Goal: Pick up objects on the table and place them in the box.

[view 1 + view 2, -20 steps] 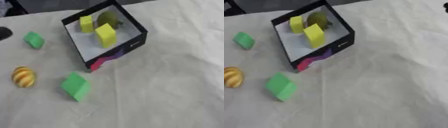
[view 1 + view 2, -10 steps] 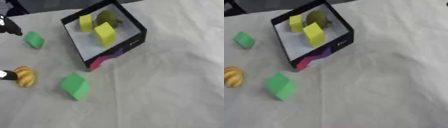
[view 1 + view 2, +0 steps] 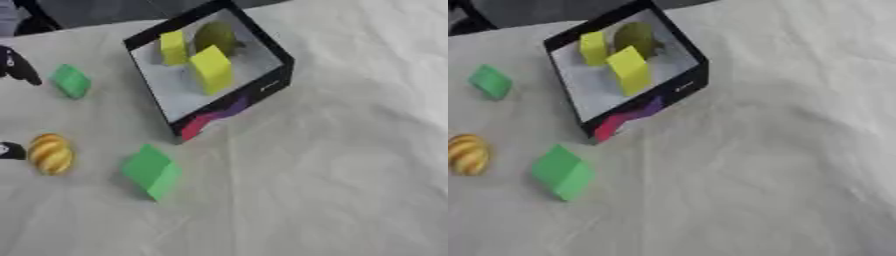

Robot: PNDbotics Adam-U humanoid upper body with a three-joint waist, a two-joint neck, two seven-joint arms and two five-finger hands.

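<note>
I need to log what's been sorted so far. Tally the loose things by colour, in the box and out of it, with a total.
Yellow blocks: 2, a small one and a tall one, both in the box.
Olive round thing: 1, in the box.
Green blocks: 2, a far one and a near one, both on the table.
Yellow-orange striped thing: 1, on the table.
Total: 6.

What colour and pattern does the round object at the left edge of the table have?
The round object is yellow with orange-brown stripes, clearest in the left eye view.
</note>
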